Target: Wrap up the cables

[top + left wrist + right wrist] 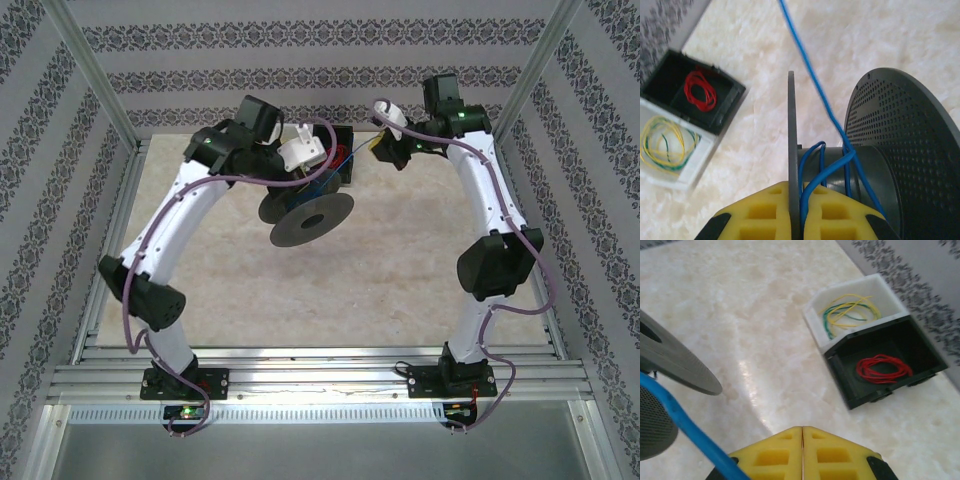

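The left fingers [765, 212] are pinching the rim of the spool [900, 150] while the blue wire [812, 75] is looping its core (few turns so far), and the right fingers [775, 455], pressed together beside the strand, are probably needing to carry another taut pass around.

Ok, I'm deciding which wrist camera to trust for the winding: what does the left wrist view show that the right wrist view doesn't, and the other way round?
Left wrist: the left gripper clamped on a thin flange of the spool, with the blue wire looped round the hub. Right wrist: the right gripper, fingers shut together, the wire passing beside them; whether it is pinched is unclear. Both: the spool, the blue wire, the red coil and the yellow-green coil in their bins, the marble table.
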`<state>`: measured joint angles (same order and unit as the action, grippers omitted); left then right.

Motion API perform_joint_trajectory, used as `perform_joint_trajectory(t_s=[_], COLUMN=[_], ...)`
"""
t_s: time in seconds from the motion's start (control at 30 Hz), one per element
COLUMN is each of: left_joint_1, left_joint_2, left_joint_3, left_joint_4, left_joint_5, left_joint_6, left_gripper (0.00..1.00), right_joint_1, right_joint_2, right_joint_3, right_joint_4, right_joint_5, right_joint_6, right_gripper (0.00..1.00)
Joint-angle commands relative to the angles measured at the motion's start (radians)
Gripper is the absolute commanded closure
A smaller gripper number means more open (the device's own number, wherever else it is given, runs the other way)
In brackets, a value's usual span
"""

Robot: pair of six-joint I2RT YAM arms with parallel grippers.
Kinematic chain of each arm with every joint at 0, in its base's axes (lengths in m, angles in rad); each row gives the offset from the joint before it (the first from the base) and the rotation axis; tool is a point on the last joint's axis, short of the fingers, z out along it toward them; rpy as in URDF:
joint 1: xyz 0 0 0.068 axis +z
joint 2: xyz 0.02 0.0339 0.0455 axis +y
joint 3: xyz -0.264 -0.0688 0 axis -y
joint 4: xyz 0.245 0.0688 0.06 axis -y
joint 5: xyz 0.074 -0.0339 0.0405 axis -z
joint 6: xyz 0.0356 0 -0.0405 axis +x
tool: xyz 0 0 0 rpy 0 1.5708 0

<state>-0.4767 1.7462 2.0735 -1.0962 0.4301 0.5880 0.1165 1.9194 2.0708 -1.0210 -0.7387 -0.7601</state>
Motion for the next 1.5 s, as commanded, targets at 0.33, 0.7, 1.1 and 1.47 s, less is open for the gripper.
perform_joint_trajectory(t_s=[0.33,0.7,1.1,1.47], left_joint_1=[0.161,0.174,0.181,0.207], left_joint_2=[-0.194,-0.145,-0.204,-0.227], left_joint_3=[-0.155,-0.217,-0.314,-0.382], left_joint_4=[0.467,0.92,1.013,1.143], left_joint_5=[0.543,0.447,0.323,0.218], left_joint_6=[-0.201,-0.64,-0.694,-0.785], left_gripper=[1.0,1.0,1.0,1.0], right_joint_1=[-0.01,0.173,0.143,0.165], right_joint_2=[-0.172,-0.329,-0.419,-0.403], right_joint_3=[-0.619,-0.92,-1.053,-1.012], right_joint_4=[0.358,0.88,1.278,1.239], right_joint_5=[-0.227,0.137,0.272,0.293], right_joint_6=[0.015,0.427,0.836,0.915], right_gripper=[1.0,1.0,1.0,1.0])
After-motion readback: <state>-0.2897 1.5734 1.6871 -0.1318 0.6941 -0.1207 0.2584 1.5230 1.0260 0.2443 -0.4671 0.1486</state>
